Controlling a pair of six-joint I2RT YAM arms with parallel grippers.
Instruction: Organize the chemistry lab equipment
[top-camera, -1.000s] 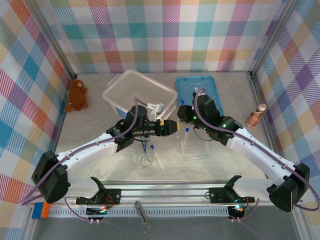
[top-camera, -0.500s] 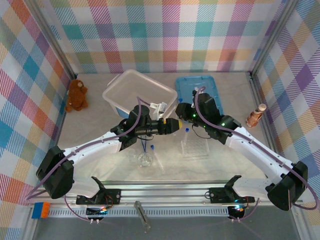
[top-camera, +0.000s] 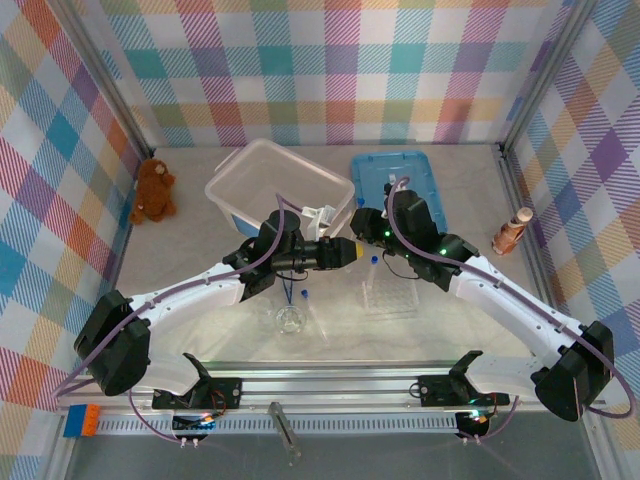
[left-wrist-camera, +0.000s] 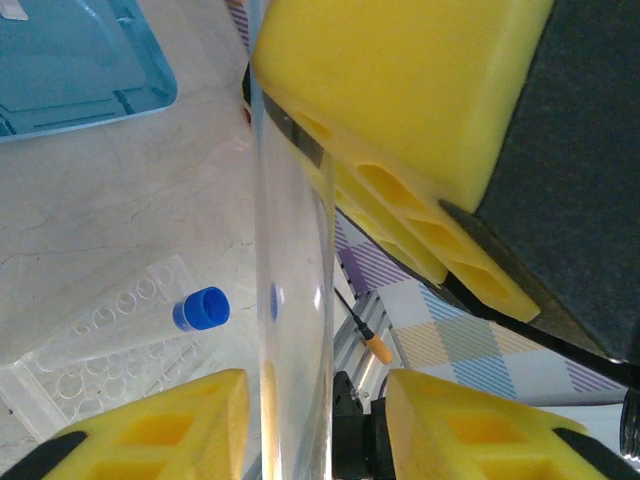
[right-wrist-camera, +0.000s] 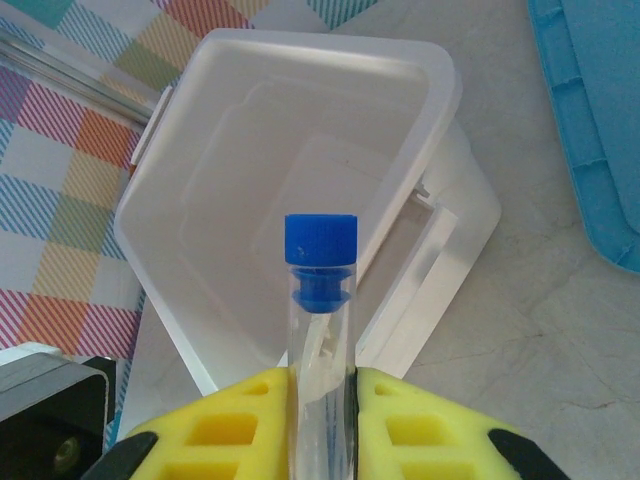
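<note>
Found right claw (right-wrist-camera: 320, 382) clamped on a capped tube (right-wrist-camera: 320, 300), fingers tight against both sides, long axis running across the fingers, blue cap out to one side and pointing at the clear bin (right-wrist-camera: 250, 120). Found left claw (left-wrist-camera: 315, 392) astride a clear tube length (left-wrist-camera: 293, 200) with a gap visible on one side, so read as open, not gripping. Judged this the same tube, unconfirmed. Saw a yellow finger (left-wrist-camera: 400, 90) close above in the left wrist view, taken for the right claw's. Placed both claws, from above, nose to nose over the middle of the surface (top-camera: 185, 240), between bin and rack (top-camera: 392, 298). Located rack just nearside of the right claw, right arm the nearer. Judged next move: close left claw on the tube, then let go with the right and back it off. Noted obstacle: a racked tube (top-camera: 374, 263) at the rack's left edge, standing or lying not resolved. Logged elsewhere: a loose tube (top-camera: 303, 296) and round glassware (top-camera: 290, 320) near the left arm, blue lid (top-camera: 400, 180) behind, teddy (top-camera: 153, 190) and brown bottle (top-camera: 512, 232) at the sides, well apart.
</note>
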